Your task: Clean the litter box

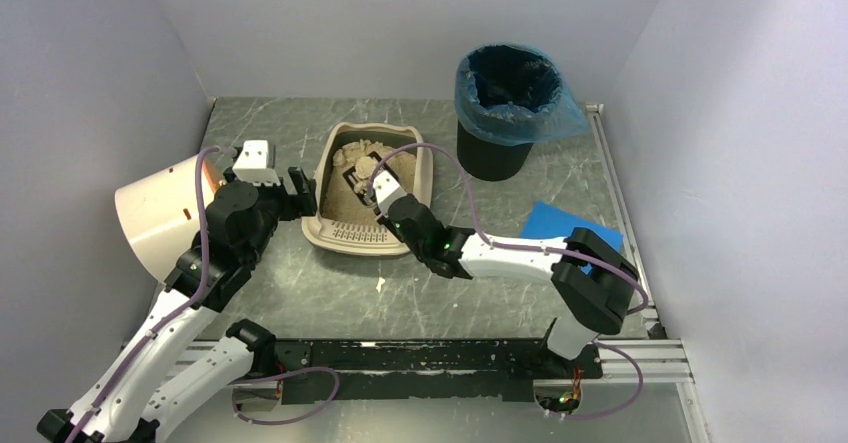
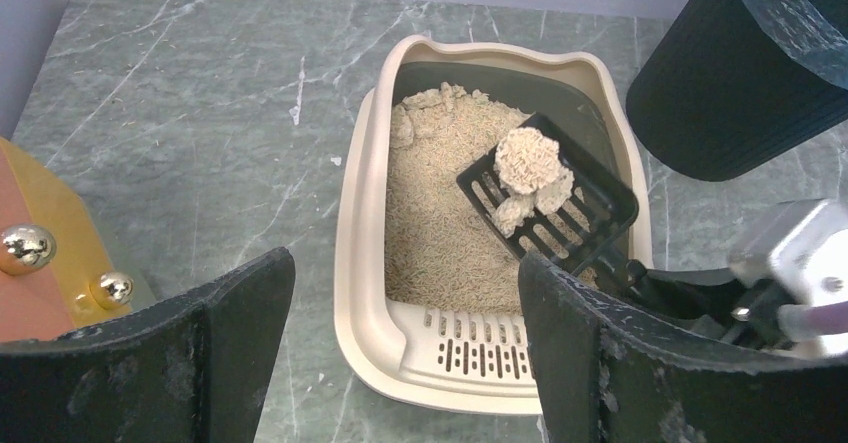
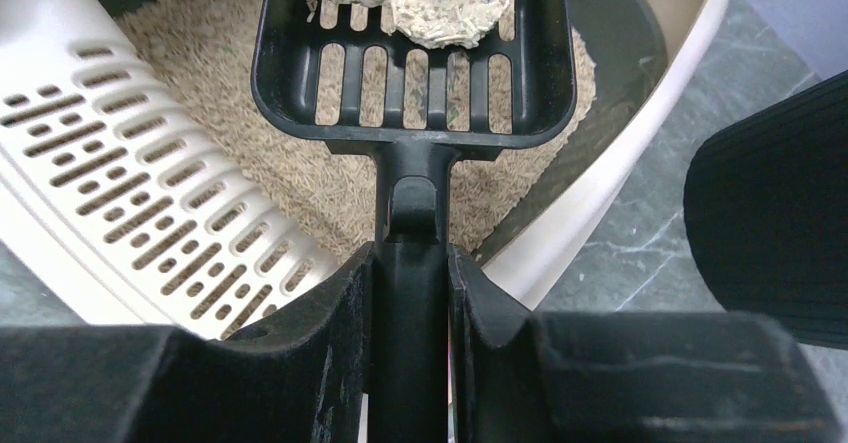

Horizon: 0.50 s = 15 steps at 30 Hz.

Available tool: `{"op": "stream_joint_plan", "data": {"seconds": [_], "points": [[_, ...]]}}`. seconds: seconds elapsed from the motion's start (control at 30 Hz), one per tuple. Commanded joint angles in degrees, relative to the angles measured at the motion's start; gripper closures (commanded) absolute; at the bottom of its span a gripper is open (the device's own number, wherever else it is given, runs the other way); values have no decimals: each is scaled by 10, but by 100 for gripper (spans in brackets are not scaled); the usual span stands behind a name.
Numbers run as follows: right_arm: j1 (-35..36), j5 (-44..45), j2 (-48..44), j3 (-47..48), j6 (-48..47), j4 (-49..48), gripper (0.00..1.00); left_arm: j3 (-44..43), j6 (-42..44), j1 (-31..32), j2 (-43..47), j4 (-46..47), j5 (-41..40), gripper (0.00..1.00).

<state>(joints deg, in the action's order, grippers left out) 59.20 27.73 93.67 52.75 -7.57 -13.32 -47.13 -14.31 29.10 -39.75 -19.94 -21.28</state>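
Observation:
The beige litter box [image 1: 327, 168] holds tan litter in mid-table, its slotted grate lip [image 1: 353, 232] at the near end. My right gripper [image 1: 386, 203] is shut on the handle of a black slotted scoop [image 1: 362, 167]. It holds the scoop over the litter with pale clumps [image 3: 448, 5] in it. In the right wrist view the fingers [image 3: 480, 308] clamp the scoop handle [image 3: 412, 203]. My left gripper [image 1: 300, 195] is open and empty beside the box's left rim [image 2: 352, 223]. In its wrist view the scoop [image 2: 585, 213] carries the clumps [image 2: 527, 158].
A black round bin [image 1: 497, 141] with a blue liner stands at the back right, close to the box's right side [image 2: 730, 83]. A cream drum [image 1: 160, 213] lies tilted at the left. A blue flat piece [image 1: 552, 223] lies at the right. Litter crumbs [image 1: 380, 284] lie before the box.

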Motion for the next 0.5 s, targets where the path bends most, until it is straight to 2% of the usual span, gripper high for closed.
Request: {"op": "stream_joint_plan", "data": {"seconds": [0.0, 0.27, 0.47], "points": [[-1, -10, -39, 16, 12, -4, 100, 1, 4, 3, 5, -3, -2, 13], [-2, -21, 24, -3, 52, -6, 100, 0, 5, 3, 3, -5, -3, 13], [-3, -22, -18, 31, 43, 19, 100, 1, 3, 3, 6, -4, -3, 13]]}}
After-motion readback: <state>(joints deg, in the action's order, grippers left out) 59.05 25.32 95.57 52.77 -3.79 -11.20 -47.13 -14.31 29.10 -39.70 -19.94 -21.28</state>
